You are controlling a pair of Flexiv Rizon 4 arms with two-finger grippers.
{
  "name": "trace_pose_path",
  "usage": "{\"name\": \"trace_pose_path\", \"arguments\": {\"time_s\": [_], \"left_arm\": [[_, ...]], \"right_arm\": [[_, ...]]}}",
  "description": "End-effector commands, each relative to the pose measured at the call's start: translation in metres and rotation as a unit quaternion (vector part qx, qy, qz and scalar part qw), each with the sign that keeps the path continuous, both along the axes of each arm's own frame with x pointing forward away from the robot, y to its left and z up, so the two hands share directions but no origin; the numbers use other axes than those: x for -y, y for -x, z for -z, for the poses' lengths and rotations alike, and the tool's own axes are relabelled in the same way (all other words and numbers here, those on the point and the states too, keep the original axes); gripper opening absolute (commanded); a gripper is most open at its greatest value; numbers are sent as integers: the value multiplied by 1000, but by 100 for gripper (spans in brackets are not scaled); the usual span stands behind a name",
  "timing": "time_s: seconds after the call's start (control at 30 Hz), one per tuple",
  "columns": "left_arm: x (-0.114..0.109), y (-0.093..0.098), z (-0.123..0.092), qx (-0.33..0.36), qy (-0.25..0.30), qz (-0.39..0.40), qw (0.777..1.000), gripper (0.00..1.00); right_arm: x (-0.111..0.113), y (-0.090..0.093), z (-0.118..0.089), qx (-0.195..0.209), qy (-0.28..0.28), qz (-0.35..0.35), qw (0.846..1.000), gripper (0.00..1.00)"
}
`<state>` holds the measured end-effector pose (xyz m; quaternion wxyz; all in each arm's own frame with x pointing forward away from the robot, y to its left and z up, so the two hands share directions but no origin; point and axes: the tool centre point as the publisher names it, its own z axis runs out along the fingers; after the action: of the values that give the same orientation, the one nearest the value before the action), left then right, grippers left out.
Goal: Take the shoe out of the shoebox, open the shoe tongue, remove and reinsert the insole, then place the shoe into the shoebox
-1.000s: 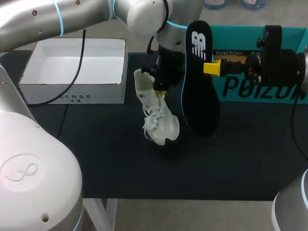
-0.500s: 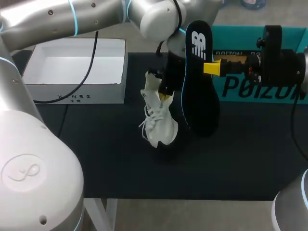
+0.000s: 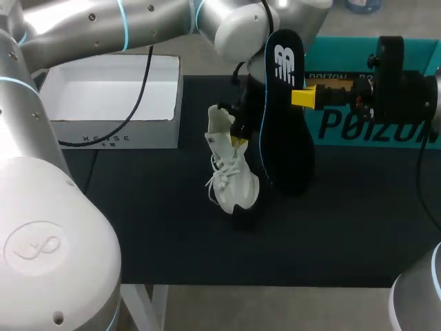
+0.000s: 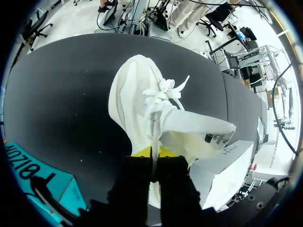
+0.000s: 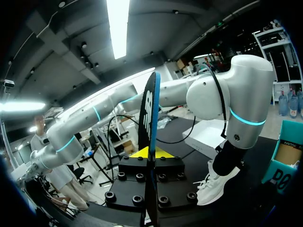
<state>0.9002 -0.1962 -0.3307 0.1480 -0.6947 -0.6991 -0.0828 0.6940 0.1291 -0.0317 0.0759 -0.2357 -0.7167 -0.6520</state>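
White sneaker first: the shoe (image 3: 231, 172) hangs nose-down over the middle of the black table mat (image 3: 138, 227), heel uppermost and laces facing the front edge. I cannot tell whether its toe touches the mat. It is outside both boxes. From the left wrist view the shoe (image 4: 147, 109) stretches away from the left gripper (image 4: 152, 152), its loose bow on top and the tongue flopped off to one side. That pincer is pressed nearly together, pinching a thin edge of the shoe's opening between its yellow fingertips (image 4: 142, 152). In the head view the left gripper (image 3: 238, 134) comes down on the heel end, at the end of the left arm (image 3: 138, 21), which reaches across from that side.

Just beside the shoe, toward the robot's right, the black insole (image 3: 282, 117) stands upright, the end with the white logo at the top and the other end low by the mat. The right gripper (image 3: 306, 96) pinches it from the side about midway up. In the right wrist view the insole (image 5: 150, 142) shows edge-on between the two yellow fingers (image 5: 135, 153) of that gripper (image 5: 151, 152), both pressing on it, with the shoe (image 5: 215, 187) beyond.

Further out, the white shoebox (image 3: 110, 138) sits open at the back left of the mat, well apart from the shoe. A teal box (image 3: 358, 127) lies at the back right, behind the right gripper.
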Motion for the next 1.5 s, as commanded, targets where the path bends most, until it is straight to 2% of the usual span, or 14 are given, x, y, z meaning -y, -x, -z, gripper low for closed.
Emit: {"name": "trace_pose_path", "arguments": {"time_s": [0.03,0.2,0.33,0.43,0.47,0.5,0.53,0.57,0.6,0.8,1.17,1.23,1.33,1.5], "left_arm": [[8,-7,17,-11,-3,1,1000,0],[16,-10,39,-18,7,4,1000,0],[21,-15,51,-19,27,15,999,16],[24,-18,53,-17,31,19,999,16],[25,-19,53,-15,32,23,999,23],[26,-19,53,-14,33,23,999,39],[26,-20,53,-13,34,23,999,51],[25,-19,53,-10,37,23,999,85],[24,-19,52,-6,41,22,999,100],[24,-23,36,17,73,16,997,100],[24,-32,-11,79,142,-29,986,100],[28,-39,-27,86,149,-36,984,100],[24,-39,-47,101,181,-36,978,100],[11,-42,-65,107,238,-38,965,100]], "right_arm": [[-2,-1,0,-1,1,0,1000,0],[-2,-1,0,-1,1,0,1000,0],[-2,-1,0,-1,1,0,1000,0],[-2,-1,0,-1,1,0,1000,0],[-2,-1,0,-1,1,0,1000,0],[-2,-1,0,-1,1,0,1000,0],[-2,-1,0,-1,1,0,1000,0],[-2,-1,0,-1,1,0,1000,0],[-2,-1,0,-1,1,0,1000,0],[-2,-1,0,-1,1,0,1000,0],[-2,-1,0,-1,1,0,1000,0],[-2,-1,0,-1,1,0,1000,0],[-2,-1,0,-1,1,0,1000,0],[-2,-1,0,-1,1,0,1000,0]]}}
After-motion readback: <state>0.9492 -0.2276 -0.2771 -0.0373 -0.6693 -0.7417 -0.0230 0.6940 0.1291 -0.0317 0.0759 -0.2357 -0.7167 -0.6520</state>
